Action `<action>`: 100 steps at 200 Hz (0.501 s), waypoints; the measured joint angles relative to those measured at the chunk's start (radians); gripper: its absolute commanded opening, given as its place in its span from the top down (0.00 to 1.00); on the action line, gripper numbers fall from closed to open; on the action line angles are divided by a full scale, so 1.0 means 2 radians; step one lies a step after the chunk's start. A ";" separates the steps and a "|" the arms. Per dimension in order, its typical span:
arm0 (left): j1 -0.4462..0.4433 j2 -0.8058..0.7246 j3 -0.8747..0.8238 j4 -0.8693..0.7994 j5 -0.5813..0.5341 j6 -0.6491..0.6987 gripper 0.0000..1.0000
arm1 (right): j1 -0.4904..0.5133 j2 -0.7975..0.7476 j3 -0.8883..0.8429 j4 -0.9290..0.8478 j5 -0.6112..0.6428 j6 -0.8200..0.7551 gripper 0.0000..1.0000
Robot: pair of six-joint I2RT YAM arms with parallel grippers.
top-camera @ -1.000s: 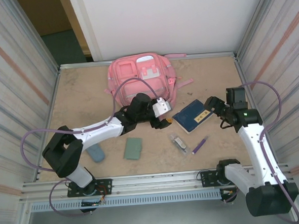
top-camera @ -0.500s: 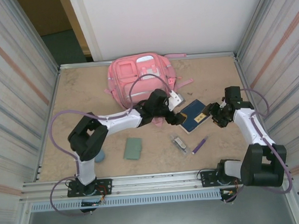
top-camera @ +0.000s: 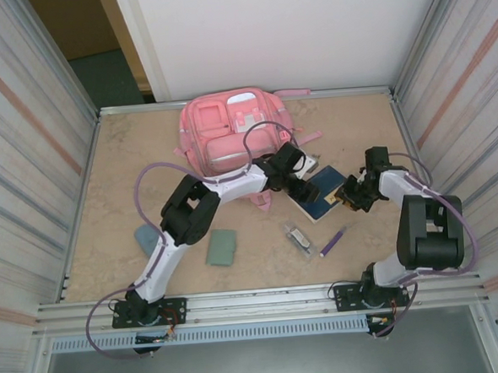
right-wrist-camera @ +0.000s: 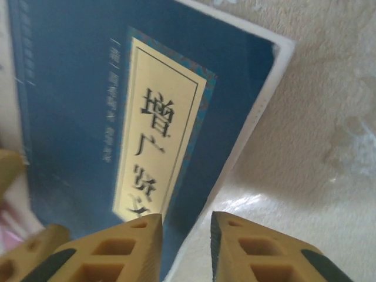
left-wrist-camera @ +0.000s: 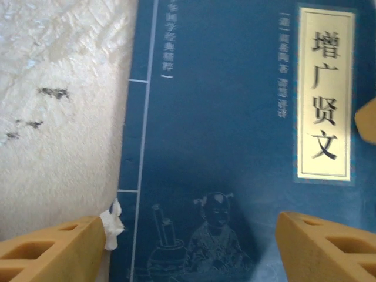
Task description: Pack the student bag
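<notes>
Top external: left gripper (top-camera: 303,188) has moved onto the blue book (top-camera: 328,185).

top external: fixed high, above and behind the near edge, facing down and forward, far enough back to take in the whole worktop (top-camera: 129,160). left wrist: very close, looking straight down on the blue book (left-wrist-camera: 235,117) cover. right wrist: equally close, tilted over the book's corner. all three views share that book; both wrist views share its pale title label (right-wrist-camera: 158,135)
</notes>
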 measured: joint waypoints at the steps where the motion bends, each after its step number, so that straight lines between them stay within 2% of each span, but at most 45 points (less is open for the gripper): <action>1: 0.000 0.001 0.002 -0.002 0.000 0.000 0.24 | 0.000 0.001 0.000 0.000 0.000 0.000 0.79; 19: 0.000 0.023 0.046 -0.041 -0.001 -0.012 0.24 | 0.000 0.017 0.000 0.002 0.001 -0.003 0.79; 30: 0.000 0.025 0.054 -0.055 0.000 -0.021 0.23 | 0.000 0.019 0.000 0.004 0.000 -0.009 0.83; 74: 0.002 0.023 0.056 -0.072 0.006 -0.064 0.23 | 0.001 0.029 0.012 -0.002 0.001 -0.037 0.90; 100: 0.007 0.005 0.030 -0.080 0.025 -0.096 0.24 | 0.001 0.042 0.031 -0.019 0.003 -0.074 0.94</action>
